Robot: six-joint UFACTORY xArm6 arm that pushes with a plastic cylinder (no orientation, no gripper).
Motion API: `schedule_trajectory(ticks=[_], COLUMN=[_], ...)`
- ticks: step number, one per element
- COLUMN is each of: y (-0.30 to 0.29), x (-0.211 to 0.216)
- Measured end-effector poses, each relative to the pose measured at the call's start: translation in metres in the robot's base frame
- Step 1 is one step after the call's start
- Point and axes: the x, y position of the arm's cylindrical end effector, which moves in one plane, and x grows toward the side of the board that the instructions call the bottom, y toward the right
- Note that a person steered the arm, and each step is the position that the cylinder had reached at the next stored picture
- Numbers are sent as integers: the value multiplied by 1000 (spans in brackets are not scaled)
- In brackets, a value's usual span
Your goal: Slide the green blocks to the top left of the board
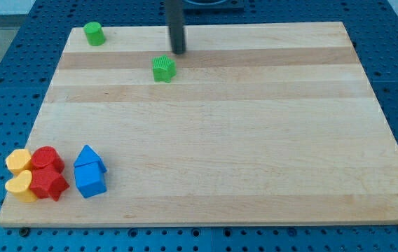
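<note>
A green cylinder block stands at the top left corner of the wooden board. A second green block, ribbed like a star, sits right of it and a little lower. My tip is just above and to the right of this second green block, a small gap apart from it. The dark rod rises from the tip out of the view's top.
At the bottom left corner lie two yellow blocks, two red blocks and two blue blocks, clustered together. A blue perforated table surrounds the board.
</note>
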Motion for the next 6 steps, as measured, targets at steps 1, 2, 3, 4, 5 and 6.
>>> schedule_trajectory(ticks=[1,2,3,4,5,6], y=[22,-50,-155,-212,-184,-119], x=[55,68,37,20,34,48])
